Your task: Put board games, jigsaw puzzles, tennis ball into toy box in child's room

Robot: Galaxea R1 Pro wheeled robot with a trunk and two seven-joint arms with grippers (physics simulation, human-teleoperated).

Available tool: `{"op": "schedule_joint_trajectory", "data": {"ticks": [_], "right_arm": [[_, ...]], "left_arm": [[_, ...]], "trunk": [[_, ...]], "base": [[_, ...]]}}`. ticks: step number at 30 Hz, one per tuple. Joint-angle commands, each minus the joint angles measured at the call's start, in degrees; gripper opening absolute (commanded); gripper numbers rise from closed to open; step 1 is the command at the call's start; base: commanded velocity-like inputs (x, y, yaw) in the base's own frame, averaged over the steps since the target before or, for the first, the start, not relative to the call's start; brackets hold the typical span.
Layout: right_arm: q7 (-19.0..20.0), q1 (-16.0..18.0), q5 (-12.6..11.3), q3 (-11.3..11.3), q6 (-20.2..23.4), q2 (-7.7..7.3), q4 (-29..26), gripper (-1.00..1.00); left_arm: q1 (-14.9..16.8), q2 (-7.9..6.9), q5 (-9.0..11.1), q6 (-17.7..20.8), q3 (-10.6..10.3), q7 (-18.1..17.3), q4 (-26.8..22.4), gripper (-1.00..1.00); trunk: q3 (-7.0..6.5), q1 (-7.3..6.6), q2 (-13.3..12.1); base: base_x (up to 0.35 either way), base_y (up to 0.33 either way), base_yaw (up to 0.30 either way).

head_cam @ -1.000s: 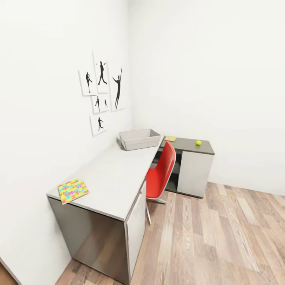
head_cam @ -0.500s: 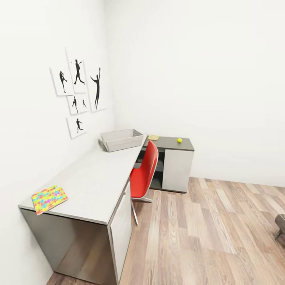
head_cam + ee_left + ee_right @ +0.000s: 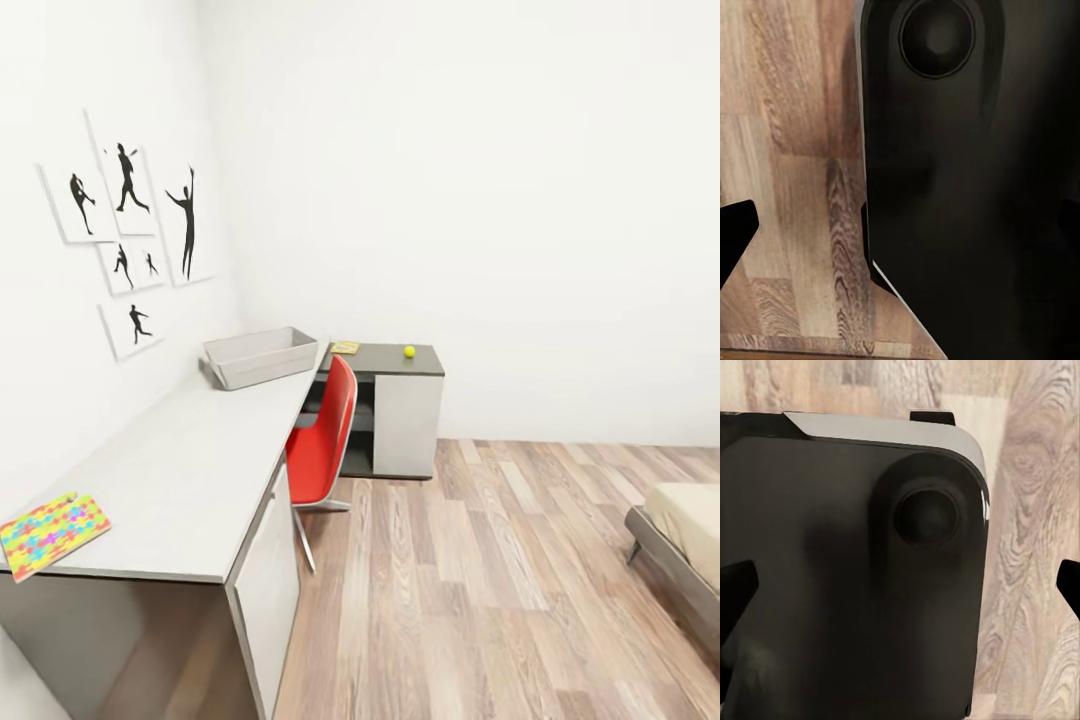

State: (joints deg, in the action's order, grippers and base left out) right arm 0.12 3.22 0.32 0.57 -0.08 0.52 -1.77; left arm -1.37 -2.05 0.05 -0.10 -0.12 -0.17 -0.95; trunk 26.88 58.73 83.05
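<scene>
On the surface (image 3: 190, 470) sit a jigsaw puzzle (image 3: 50, 531) at the near end, the toy box (image 3: 260, 356) farther along, and a tennis ball (image 3: 409, 351) beyond. Each gripper's fingertips stand wide apart, holding nothing.

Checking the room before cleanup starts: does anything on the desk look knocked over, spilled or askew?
Nothing stands out. The toy box sits upright at the desk's corner, the jigsaw puzzle lies flat near the desk's front edge, and the tennis ball rests on the side unit.
</scene>
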Motion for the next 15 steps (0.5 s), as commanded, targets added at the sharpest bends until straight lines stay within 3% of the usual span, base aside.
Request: {"op": "schedule_joint_trajectory", "data": {"ticks": [1,15], "right_arm": [[0.0,0.0,0.0,0.0,0.0,0.01,0.0,1.00],[0.0,0.1,0.0,0.0,0.1,0.07,0.0,1.00]], "left_arm": [[0.0,-0.05,0.0,0.0,0.0,0.0,-0.1,1.00],[0.0,-0.08,-0.1,0.0,-0.1,0.0,-0.1,1.00]], "trunk": [[0.04,0.00,0.0],[0.04,0.00,0.0]], "base": [[0.000,0.000,-0.286],[0.000,0.000,-0.286]]}}
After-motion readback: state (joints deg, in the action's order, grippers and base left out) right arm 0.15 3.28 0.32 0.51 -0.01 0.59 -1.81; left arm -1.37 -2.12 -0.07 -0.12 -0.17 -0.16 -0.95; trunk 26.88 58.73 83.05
